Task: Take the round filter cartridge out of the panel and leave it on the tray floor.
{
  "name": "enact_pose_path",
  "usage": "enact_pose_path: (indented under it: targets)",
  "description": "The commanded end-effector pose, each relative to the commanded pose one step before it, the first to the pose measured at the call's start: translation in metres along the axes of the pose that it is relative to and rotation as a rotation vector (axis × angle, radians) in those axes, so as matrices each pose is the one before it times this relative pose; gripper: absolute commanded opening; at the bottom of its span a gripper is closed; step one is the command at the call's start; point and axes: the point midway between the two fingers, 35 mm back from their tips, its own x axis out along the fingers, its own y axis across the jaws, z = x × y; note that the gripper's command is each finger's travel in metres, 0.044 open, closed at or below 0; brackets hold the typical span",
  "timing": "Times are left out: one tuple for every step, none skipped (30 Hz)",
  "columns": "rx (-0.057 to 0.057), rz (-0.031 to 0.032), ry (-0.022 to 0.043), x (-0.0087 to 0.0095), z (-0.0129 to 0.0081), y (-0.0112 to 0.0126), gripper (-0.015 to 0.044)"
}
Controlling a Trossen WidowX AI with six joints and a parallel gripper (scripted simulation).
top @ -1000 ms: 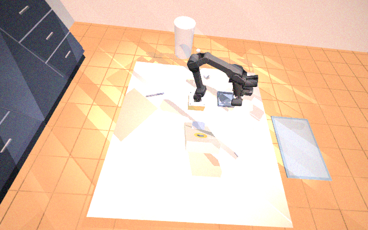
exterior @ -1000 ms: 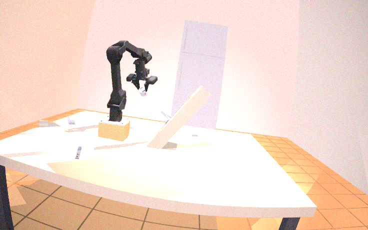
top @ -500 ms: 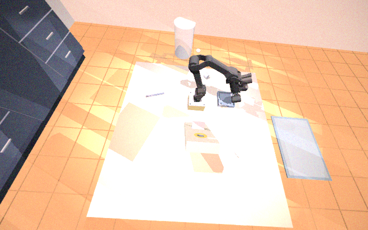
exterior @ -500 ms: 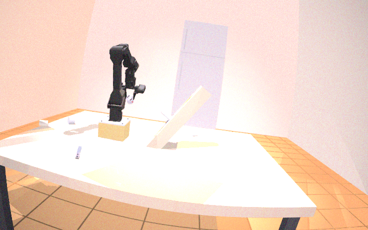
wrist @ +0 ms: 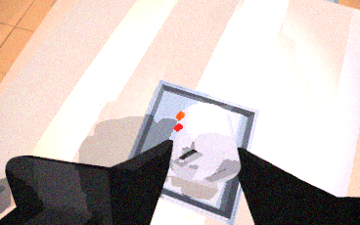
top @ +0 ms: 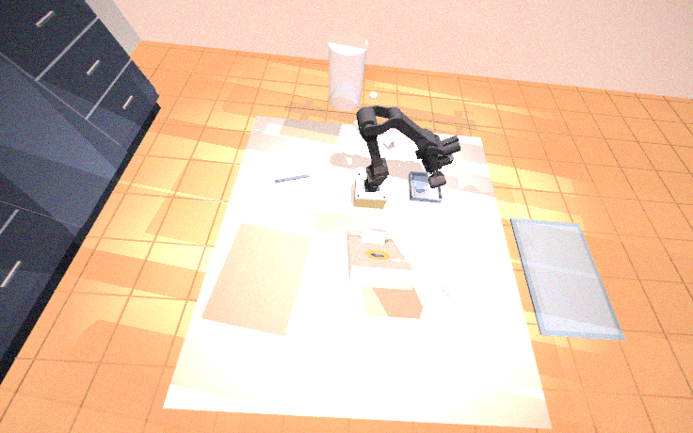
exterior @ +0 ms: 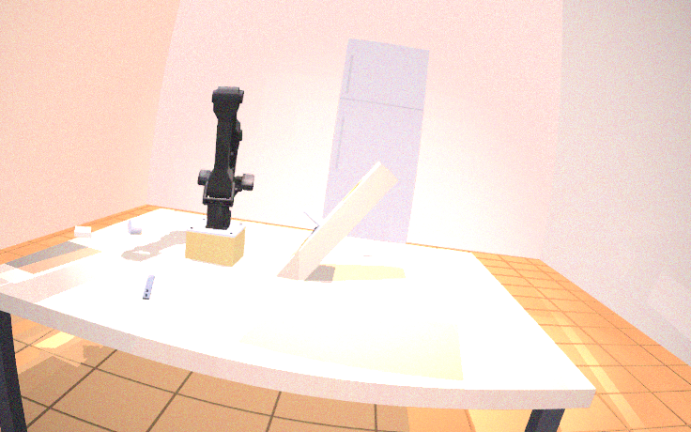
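Observation:
My gripper (wrist: 203, 149) (top: 435, 179) is shut on the round white filter cartridge (wrist: 207, 129), which shows a dark slot and two red-orange marks on its side. In the wrist view it hangs just above the small grey-rimmed tray (wrist: 248, 128) (top: 423, 200), over the tray floor; I cannot tell whether it touches the floor. The tilted service panel (top: 380, 267) (exterior: 346, 216) stands in front of the arm's base, its yellow-ringed socket (top: 377, 253) empty. In the exterior view the arm hides the gripper and tray.
The arm's tan base block (top: 368, 197) (exterior: 215, 248) stands left of the tray. A thin grey bar (top: 291, 178) (exterior: 147, 286) lies on the table to the left. A small white piece (top: 389, 142) (exterior: 133, 227) lies behind the base. A white bin (top: 346, 76) and a pale blue mat (top: 564, 278) are on the floor.

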Motion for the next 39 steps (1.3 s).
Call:
enact_pose_path:
  targets:
    - [-0.0172,0.00951,-0.00844,0.00481,-0.00106,0.00374,0.0000]
    - [0.0000,0.00001,-0.00003,0.00374,-0.00128,-0.00005,0.0000]
    - [0.0000,0.00001,-0.00003,0.00424,-0.00157,-0.00005,0.0000]
    - [0.0000,0.00001,-0.00002,0.00439,-0.00176,-0.00004,0.0000]
    - [0.0000,0.00002,-0.00001,0.00430,-0.00187,-0.00003,0.0000]
    - [0.0000,0.00002,0.00001,0.00421,-0.00197,-0.00003,0.0000]
    - [0.0000,0.00002,0.00002,0.00412,-0.00207,-0.00002,0.0000]
    - [0.0000,0.00002,0.00003,0.00402,-0.00217,-0.00001,0.0000]
    - [0.0000,0.00002,0.00004,0.00392,-0.00226,0.00000,0.0000]
    - [0.0000,0.00002,0.00006,0.00383,-0.00235,0.00000,0.0000]
    - [0.0000,0.00002,0.00007,0.00372,-0.00244,0.00001,0.0000]
    - [0.0000,0.00002,0.00008,0.00362,-0.00252,0.00002,0.0000]
    - [0.0000,0.00002,0.00009,0.00351,-0.00260,0.00002,0.0000]
    - [0.0000,0.00002,0.00010,0.00341,-0.00268,0.00003,0.0000]
    - [0.0000,0.00002,0.00011,0.00330,-0.00276,0.00003,0.0000]
    - [0.0000,0.00002,0.00012,0.00319,-0.00283,0.00004,0.0000]
    - [0.0000,0.00001,0.00011,0.00255,-0.00239,0.00004,0.0000]
    - [0.0000,0.00001,0.00007,0.00150,-0.00146,0.00002,0.0000]
    - [0.0000,0.00000,0.00002,0.00049,-0.00049,0.00001,0.0000]
    - [0.0000,0.00000,0.00000,0.00000,0.00000,0.00000,0.0000]
    - [0.0000,0.00000,0.00000,0.00000,0.00000,0.00000,0.0000]
    - [-0.0048,0.00171,0.00983,-0.00286,0.00089,0.00013,0.0026]
    - [0.0000,0.00000,0.00000,0.00000,0.00000,0.00000,0.0053]
    - [0.0000,0.00000,0.00000,0.00000,0.00000,0.00000,0.0079]
    - [0.0000,0.00000,0.00000,0.00000,0.00000,0.00000,0.0105]
    - [0.0000,0.00000,0.00000,0.00000,0.00000,0.00000,0.0131]
    - [0.0000,0.00000,0.00000,0.00000,0.00000,0.00000,0.0157]
    - [0.0000,0.00000,0.00000,0.00000,0.00000,0.00000,0.0184]
    - [0.0000,0.00000,0.00000,0.00000,0.00000,0.00000,0.0210]
    - [0.0000,0.00000,0.00000,0.00000,0.00000,0.00000,0.0236]
    - [0.0000,0.00000,0.00000,0.00000,0.00000,0.00000,0.0263]
    - [0.0000,0.00000,0.00000,0.00000,0.00000,0.00000,0.0289]
    - [0.0000,0.00000,0.00000,0.00000,0.00000,0.00000,0.0315]
    - [0.0000,0.00000,0.00000,0.00000,0.00000,0.00000,0.0341]
    - [0.0000,0.00000,0.00000,0.00000,0.00000,0.00000,0.0368]
    - [0.0000,0.00000,0.00000,0.00000,0.00000,0.00000,0.0394]
    - [0.0000,0.00000,0.00000,0.00000,0.00000,0.00000,0.0420]
    - [0.0000,0.00000,0.00000,0.00000,0.00000,0.00000,0.0440]
    - [0.0000,0.00000,0.00000,0.00000,0.00000,0.00000,0.0440]
